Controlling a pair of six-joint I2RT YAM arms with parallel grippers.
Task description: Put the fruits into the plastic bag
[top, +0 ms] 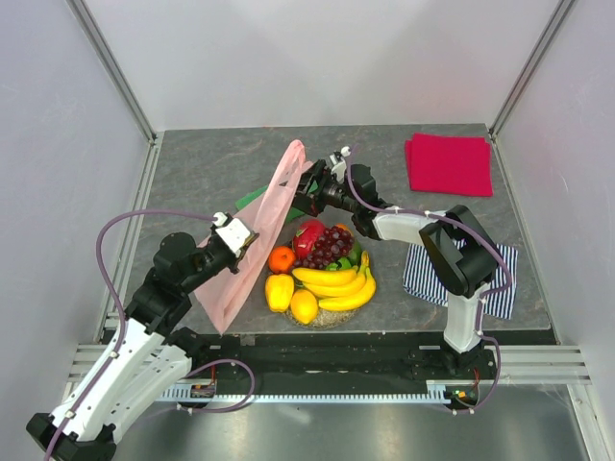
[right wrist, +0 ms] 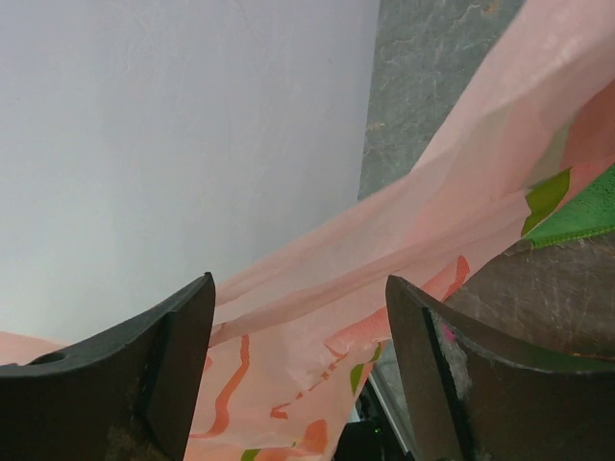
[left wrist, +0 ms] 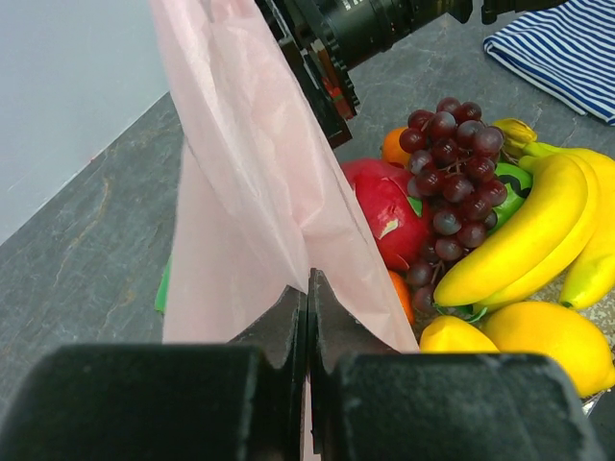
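My left end effector (left wrist: 307, 288) clamps the bag (left wrist: 250, 173); my right end effector (right wrist: 298, 285) gapes wide astride it.

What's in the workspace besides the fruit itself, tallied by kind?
cloths: 3 (red cloth, green cloth, striped cloth)
plastic bag: 1
plate: 1
total: 5
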